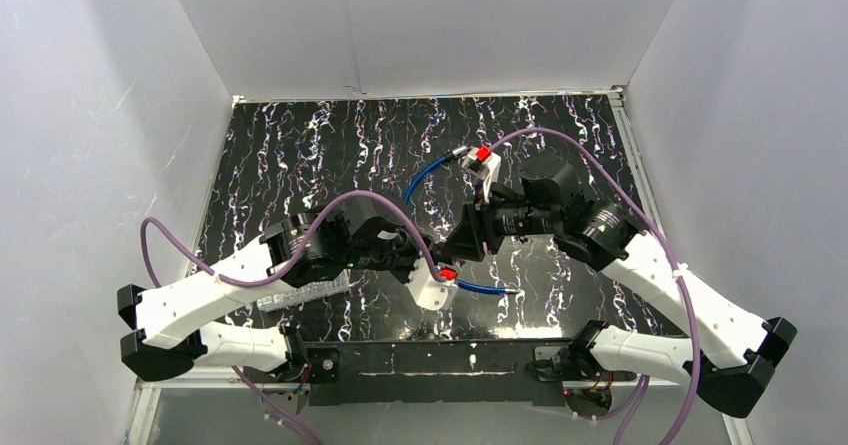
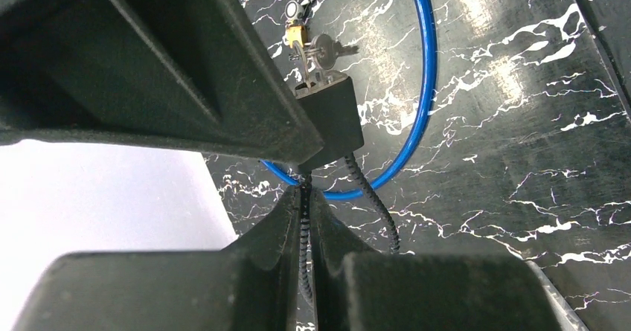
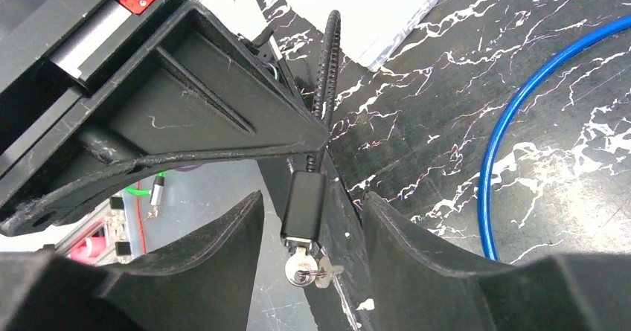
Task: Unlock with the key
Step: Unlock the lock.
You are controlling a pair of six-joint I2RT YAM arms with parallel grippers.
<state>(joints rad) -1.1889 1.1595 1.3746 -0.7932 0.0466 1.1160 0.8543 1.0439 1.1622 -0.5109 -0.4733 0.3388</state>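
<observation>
A small black lock body (image 3: 303, 206) hangs in the air on a black braided cable (image 3: 325, 56). A silver key (image 3: 300, 267) sits in its lower end, with a second key dangling beside it. My left gripper (image 2: 306, 219) is shut on the braided cable just below the lock body (image 2: 331, 119); the key (image 2: 325, 48) shows beyond it. My right gripper (image 3: 312, 198) is open, its fingers either side of the lock body without touching it. In the top view the two grippers meet at mid-table, left (image 1: 428, 250) and right (image 1: 465, 240), and hide the lock.
A blue cable loop (image 1: 425, 177) lies on the black marbled table (image 1: 300, 155); it also shows in the left wrist view (image 2: 425, 85) and the right wrist view (image 3: 506, 137). White walls enclose the table on three sides.
</observation>
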